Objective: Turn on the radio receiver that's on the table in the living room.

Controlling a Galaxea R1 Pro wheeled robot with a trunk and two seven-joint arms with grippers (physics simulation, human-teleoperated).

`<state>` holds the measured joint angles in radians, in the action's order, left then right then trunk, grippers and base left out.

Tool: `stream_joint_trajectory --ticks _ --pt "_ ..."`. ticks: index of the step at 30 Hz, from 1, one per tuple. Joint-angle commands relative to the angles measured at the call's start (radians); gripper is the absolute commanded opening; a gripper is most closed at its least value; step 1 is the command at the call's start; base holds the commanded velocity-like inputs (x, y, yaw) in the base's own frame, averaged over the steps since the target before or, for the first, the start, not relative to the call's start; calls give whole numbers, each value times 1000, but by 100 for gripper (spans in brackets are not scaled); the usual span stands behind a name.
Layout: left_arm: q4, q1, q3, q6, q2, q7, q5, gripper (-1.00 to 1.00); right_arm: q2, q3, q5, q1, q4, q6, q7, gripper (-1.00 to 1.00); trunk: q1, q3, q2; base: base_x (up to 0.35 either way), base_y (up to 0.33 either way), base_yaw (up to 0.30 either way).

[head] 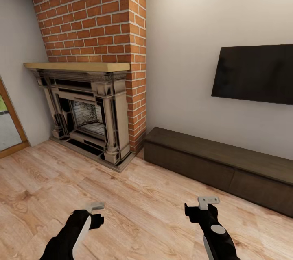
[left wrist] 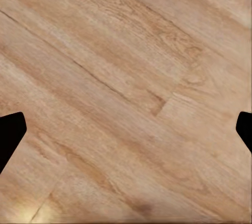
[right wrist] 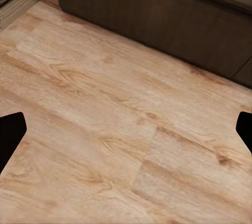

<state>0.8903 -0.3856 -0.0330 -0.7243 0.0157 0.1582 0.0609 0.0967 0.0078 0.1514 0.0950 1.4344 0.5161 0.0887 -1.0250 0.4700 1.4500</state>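
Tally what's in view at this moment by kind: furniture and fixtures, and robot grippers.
Brick fireplace: 1
Wooden mantel shelf: 1
Wall-mounted dark screen: 1
Long dark-brown low cabinet: 1
Grippers: 2, the left gripper and the right gripper, both with jaws open over the wood floor
Total: 6

Both arms reach forward, held low. The left gripper [head: 97,207] and the right gripper [head: 208,200] each have their fingers spread wide apart, holding nothing.

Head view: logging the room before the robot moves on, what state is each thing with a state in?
Fireplace: unlit.
Wall screen: dark, off.
Low cabinet: fronts closed, nothing on top.
Left gripper: open, holding nothing.
Right gripper: open, holding nothing.
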Motion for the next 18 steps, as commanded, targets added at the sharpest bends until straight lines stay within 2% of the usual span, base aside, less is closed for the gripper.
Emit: stream_joint_trajectory --ticks 1,11,18 --pt "-1 -4 2 -10 10 0 0 100 -1 1 -1 0 1 0 -1 100 0 0 0 0 0 0" --pt "-5 -10 7 -31 18 0 0 100 -2 3 -3 0 0 5 -13 100 0 0 0 0 0 -8" --pt "-11 -10 7 -32 17 0 2 100 -1 3 -3 0 0 4 -14 100 0 0 0 0 0 -249"
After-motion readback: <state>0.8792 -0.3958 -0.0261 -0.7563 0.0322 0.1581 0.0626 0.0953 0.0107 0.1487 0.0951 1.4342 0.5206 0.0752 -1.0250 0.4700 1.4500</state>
